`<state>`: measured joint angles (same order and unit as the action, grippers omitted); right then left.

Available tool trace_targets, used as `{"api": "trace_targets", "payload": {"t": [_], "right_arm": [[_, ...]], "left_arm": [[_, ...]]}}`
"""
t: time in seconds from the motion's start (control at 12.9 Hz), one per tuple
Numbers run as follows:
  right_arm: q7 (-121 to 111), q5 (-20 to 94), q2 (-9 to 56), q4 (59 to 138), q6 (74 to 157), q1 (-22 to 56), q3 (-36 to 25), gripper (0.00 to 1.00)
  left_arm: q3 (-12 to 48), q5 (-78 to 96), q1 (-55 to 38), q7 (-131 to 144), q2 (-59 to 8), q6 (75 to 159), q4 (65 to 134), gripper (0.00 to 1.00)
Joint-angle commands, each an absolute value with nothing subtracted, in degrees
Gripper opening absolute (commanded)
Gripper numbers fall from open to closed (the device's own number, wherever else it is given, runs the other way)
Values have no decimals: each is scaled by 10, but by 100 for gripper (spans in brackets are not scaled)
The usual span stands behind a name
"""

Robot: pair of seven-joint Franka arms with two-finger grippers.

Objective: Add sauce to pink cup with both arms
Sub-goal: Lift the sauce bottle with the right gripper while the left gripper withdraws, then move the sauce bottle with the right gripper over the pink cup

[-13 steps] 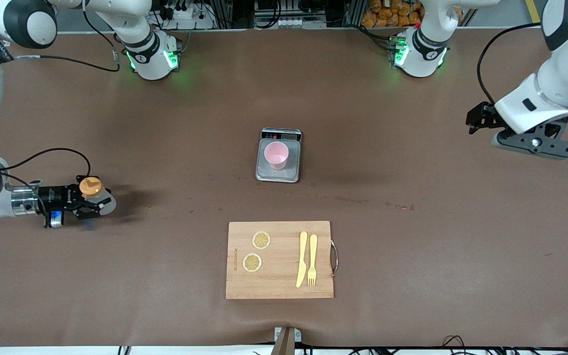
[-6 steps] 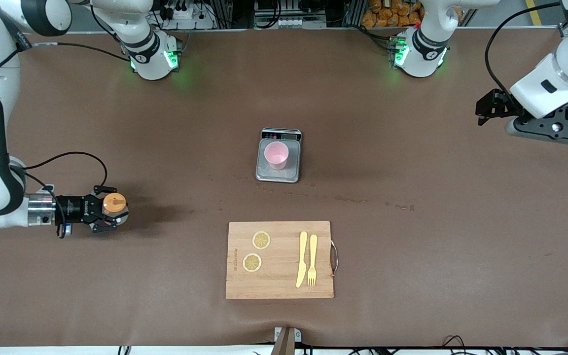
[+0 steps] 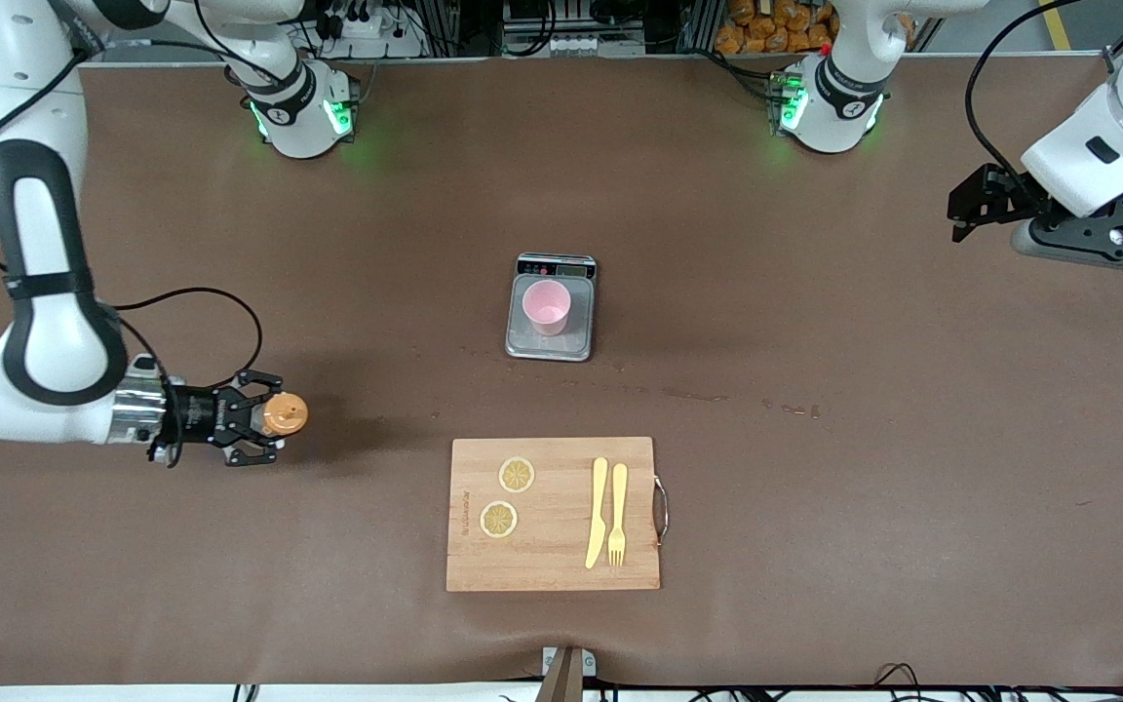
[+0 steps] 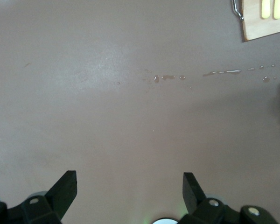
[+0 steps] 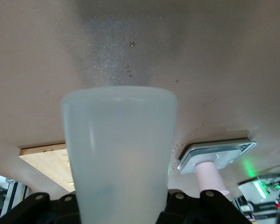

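The sauce bottle (image 3: 284, 414), whitish with an orange cap, is held in my right gripper (image 3: 264, 417), which is shut on its body. The gripper hangs over the bare table toward the right arm's end. In the right wrist view the translucent bottle (image 5: 119, 154) fills the middle, between the fingers of the right gripper (image 5: 119, 205). The pink cup (image 3: 547, 306) stands upright on the grey scale (image 3: 550, 343) at the table's middle, and the cup (image 5: 210, 177) also shows in the right wrist view. My left gripper (image 3: 979, 203) waits open over the left arm's end of the table, its fingers (image 4: 65, 186) wide apart around nothing.
A wooden cutting board (image 3: 554, 514) lies nearer the front camera than the scale, with two lemon slices (image 3: 516, 475), a yellow knife (image 3: 598, 511) and a fork (image 3: 617, 513) on it. Small drips (image 4: 168, 77) dot the brown table.
My right gripper has carried the sauce bottle sideways toward the table's middle. The left arm has risen a little, still open.
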<state>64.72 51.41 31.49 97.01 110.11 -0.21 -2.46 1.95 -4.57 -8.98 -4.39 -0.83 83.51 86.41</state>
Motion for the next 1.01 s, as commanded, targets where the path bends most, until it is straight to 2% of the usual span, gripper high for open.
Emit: {"api": "trace_targets", "payload": {"t": [0.0, 0.15, 0.39, 0.77, 0.93], "right_arm": [[684, 516, 229, 1071, 1167, 40, -31, 4], [723, 505, 208, 1100, 1209, 83, -33, 4], [865, 384, 202, 1107, 1263, 150, -33, 3], [1053, 201, 184, 1105, 1252, 226, -32, 2], [1077, 171, 179, 1096, 1219, 237, -31, 2]], "left_arm": [[19, -30, -88, -34, -4, 817, 859, 100], [20, -28, -87, -34, -3, 813, 859, 100], [19, -24, -86, -29, -3, 812, 859, 100], [18, 5, -84, 29, -2, 813, 859, 100], [15, 4, -84, 27, -2, 813, 859, 100]]}}
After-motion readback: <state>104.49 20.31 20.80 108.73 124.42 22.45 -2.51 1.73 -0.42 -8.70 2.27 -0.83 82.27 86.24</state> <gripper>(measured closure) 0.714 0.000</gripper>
